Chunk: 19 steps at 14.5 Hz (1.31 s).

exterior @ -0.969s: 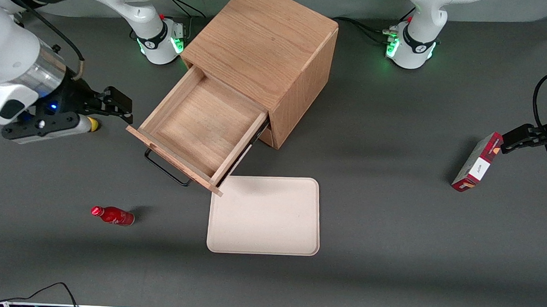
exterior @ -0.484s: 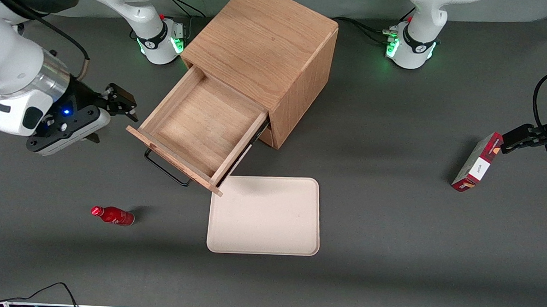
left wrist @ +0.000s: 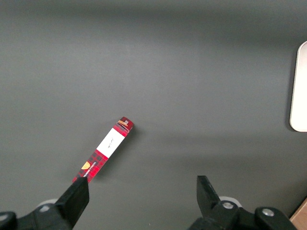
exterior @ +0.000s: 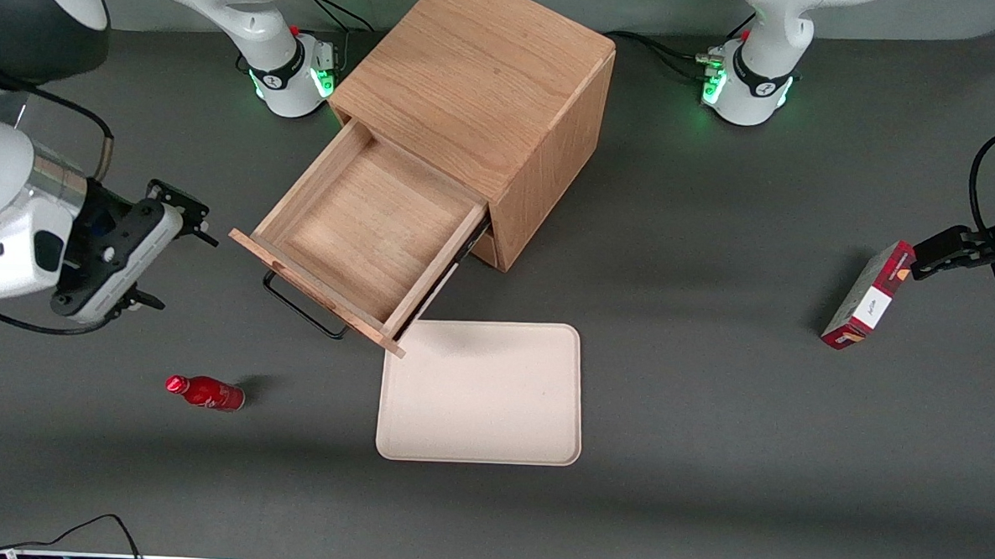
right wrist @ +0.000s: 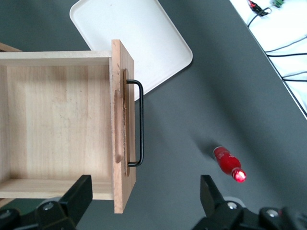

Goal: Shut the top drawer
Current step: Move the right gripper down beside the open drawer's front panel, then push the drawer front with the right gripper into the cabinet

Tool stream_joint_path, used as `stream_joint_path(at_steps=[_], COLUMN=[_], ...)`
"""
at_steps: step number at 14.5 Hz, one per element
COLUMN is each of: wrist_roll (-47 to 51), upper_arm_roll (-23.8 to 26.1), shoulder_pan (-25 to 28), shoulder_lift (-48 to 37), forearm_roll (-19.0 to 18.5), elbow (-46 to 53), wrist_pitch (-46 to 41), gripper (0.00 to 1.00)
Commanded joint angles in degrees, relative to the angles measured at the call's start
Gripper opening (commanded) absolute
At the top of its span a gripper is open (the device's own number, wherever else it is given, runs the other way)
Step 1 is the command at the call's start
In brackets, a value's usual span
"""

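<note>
- A dark grey table [exterior: 711, 390] carries everything, with the arm bases at its edge farthest from the front camera
- The gripper [exterior: 142, 251] hangs above the table toward the working arm's end, well apart from the drawer; its fingers [right wrist: 79, 191] are spread wide with nothing between them
- A red bottle [exterior: 205, 393] stands upright nearer the front camera than the gripper, near the likely approach path, so a low sweep could clip it
- The top drawer [exterior: 365, 232] stands pulled far out of the cabinet [exterior: 481, 85], empty, its front angled toward the working arm's end and the front camera
- Its handle [right wrist: 139, 122] is a thin black bar on the front; I would not grasp it, since a flat push on the wood beside it looks enough
- To my eye the push should run straight along the slides, square to the front; an off-line shove might jam the drawer or shift the cabinet
- A pale tray [exterior: 482, 392] lies just beside the drawer front's corner, clear of the slide path
- A red box [exterior: 867, 306] stands toward the parked arm's end
</note>
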Motion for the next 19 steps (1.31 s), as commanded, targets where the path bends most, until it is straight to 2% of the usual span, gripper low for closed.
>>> stream_joint_path(at_steps=[1, 3, 8, 16, 19], wrist_roll=[-1.6, -1.3, 6.3, 7.7, 7.7], upper_arm_roll=[-0.1, -0.2, 0.2, 0.4, 0.2], shoulder_pan=[0.7, 0.2, 0.7, 0.5, -0.1], shoulder_lift=[4.4, 6.1, 11.8, 12.5, 12.5], forearm_roll=[0.1, 0.2, 0.7, 2.0, 5.4], elbow=[4.1, 4.0, 2.7, -6.9, -10.4], wrist_pitch=[-1.3, -1.3, -1.3, 4.7, 6.8], gripper=[1.00, 1.00, 1.00, 1.00, 1.00])
